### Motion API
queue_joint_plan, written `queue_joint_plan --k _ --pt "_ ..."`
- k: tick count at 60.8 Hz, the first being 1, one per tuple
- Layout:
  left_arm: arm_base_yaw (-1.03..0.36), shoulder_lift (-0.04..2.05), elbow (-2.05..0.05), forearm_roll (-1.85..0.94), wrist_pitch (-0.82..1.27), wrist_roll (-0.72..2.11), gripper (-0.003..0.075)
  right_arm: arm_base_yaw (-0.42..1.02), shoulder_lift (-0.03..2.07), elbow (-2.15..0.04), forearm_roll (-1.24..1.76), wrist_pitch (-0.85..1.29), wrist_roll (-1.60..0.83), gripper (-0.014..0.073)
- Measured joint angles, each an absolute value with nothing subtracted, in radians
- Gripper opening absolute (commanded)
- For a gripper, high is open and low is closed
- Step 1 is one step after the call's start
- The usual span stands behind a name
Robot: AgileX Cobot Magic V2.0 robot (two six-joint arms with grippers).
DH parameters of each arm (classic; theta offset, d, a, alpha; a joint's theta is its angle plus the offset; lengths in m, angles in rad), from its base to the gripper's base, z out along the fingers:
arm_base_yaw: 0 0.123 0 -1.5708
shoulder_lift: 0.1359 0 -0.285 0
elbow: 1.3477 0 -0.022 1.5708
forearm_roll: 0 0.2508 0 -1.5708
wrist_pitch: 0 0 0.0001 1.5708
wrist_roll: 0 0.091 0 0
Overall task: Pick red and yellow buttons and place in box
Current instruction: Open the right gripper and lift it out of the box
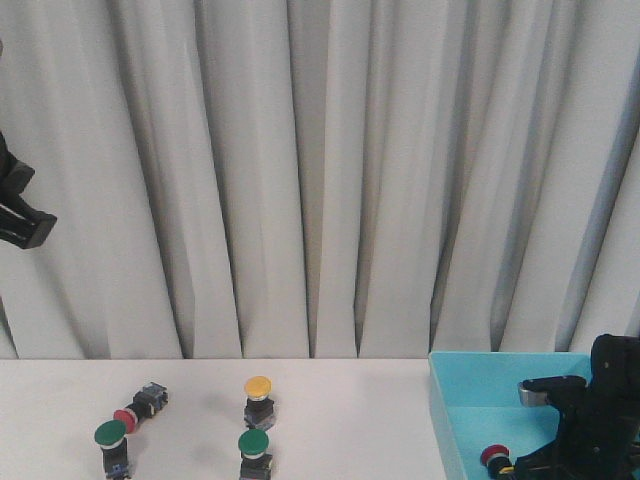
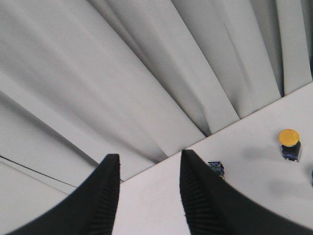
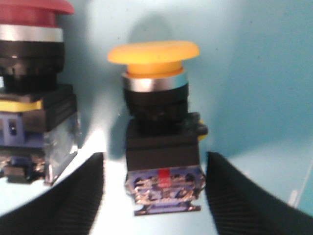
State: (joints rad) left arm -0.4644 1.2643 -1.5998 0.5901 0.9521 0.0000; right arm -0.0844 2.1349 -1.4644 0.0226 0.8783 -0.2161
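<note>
My right gripper [image 3: 154, 196] is down inside the turquoise box [image 1: 455, 395], open, its fingers on either side of a yellow button [image 3: 155, 83] lying on the box floor [image 3: 264, 73], with a gap on each side. A red button [image 3: 30, 54] lies beside it; it also shows in the front view [image 1: 491, 457]. On the white table a yellow button [image 1: 258, 392] stands upright and a red button [image 1: 135, 408] lies on its side. My left gripper [image 2: 146, 164] is open and empty, raised high at the far left [image 1: 22, 218].
Two green-capped buttons [image 1: 110, 440] [image 1: 253, 447] stand near the table's front edge. A grey pleated curtain [image 1: 320, 170] hangs behind the table. The left wrist view shows the upright yellow button [image 2: 288, 139] and a button body [image 2: 216, 167] behind one finger.
</note>
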Motion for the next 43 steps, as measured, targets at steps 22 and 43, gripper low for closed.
queue_joint_plan --k 22,43 --pt "-0.464 1.264 -1.599 0.590 0.954 -0.030 0.0283 -0.084 1.796 -1.471 0.194 0.740 -0.298 0.0405" --pt "-0.464 1.264 -1.599 0.590 0.928 -0.051 -0.0008 -0.084 1.305 -1.501 0.545 0.562 -0.614 -0.0015"
